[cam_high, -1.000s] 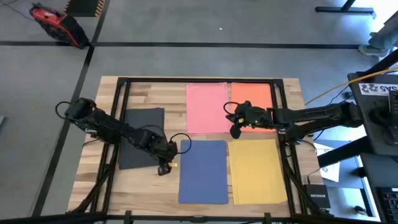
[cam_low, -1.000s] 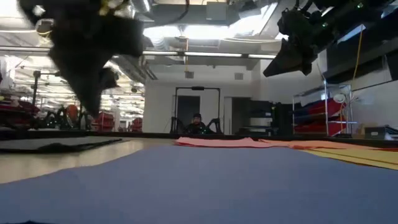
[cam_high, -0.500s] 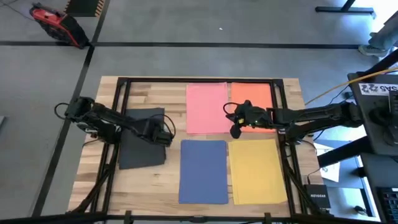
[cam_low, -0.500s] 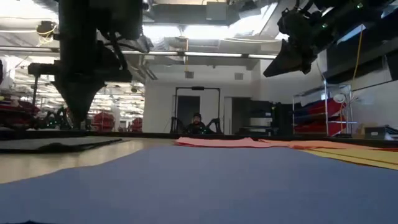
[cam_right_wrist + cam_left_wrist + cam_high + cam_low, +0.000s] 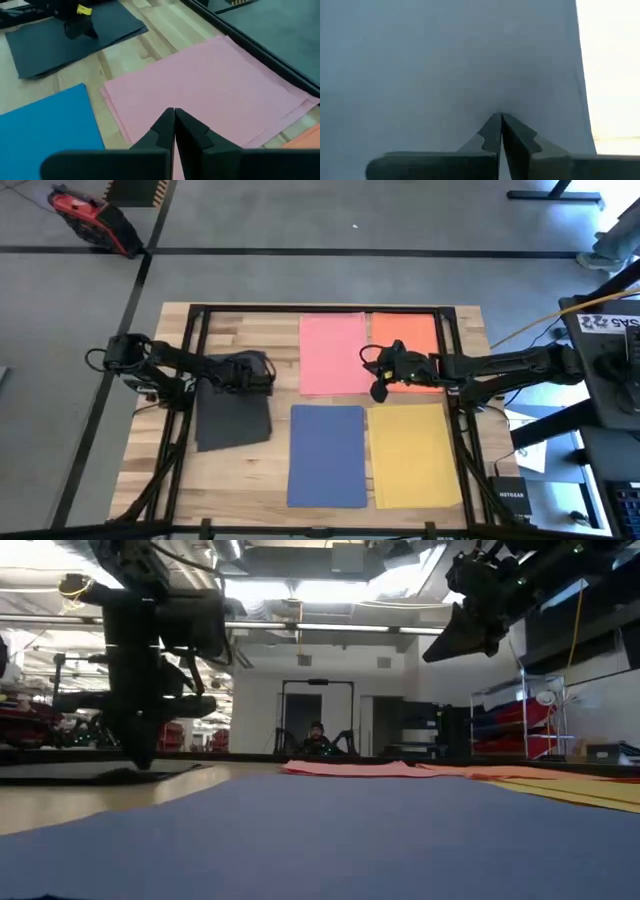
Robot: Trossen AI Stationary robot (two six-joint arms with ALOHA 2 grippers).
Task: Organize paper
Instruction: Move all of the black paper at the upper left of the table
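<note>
Grey floor surrounds a pale butcher-block table [image 5: 240,470] that fills the middle of the high view under a dark frame; beyond it, the low view looks into a lit workshop where a person sits far off by a doorway.

Five stacks of coloured paper lie flat on the wood. The blue sheets [image 5: 327,455] sit lower centre, long axis running up and down the frame, with the yellow sheets [image 5: 412,453] just beside them to the right. Above these lie the pink sheets [image 5: 333,353] and, at the upper right, the orange-red sheets [image 5: 405,340]. The black sheets [image 5: 233,407] lie apart at centre left, turned slightly off the square of the other stacks.

Everything in the coming move seems to turn on that black stack: the left gripper [image 5: 256,373] stands right over its upper edge, its fingers [image 5: 495,132] pressed together with nothing between them, tips pointing down at the dark paper, which fills its wrist view. Whether the tips touch the paper I cannot tell. The rest of the stack runs from the gripper toward the bottom of the frame.

The right gripper [image 5: 381,385] hangs raised at the pink stack's lower right corner, fingers [image 5: 172,125] closed and empty, well apart from the black sheets, so the left arm is clearly the nearer one for squaring them.
</note>
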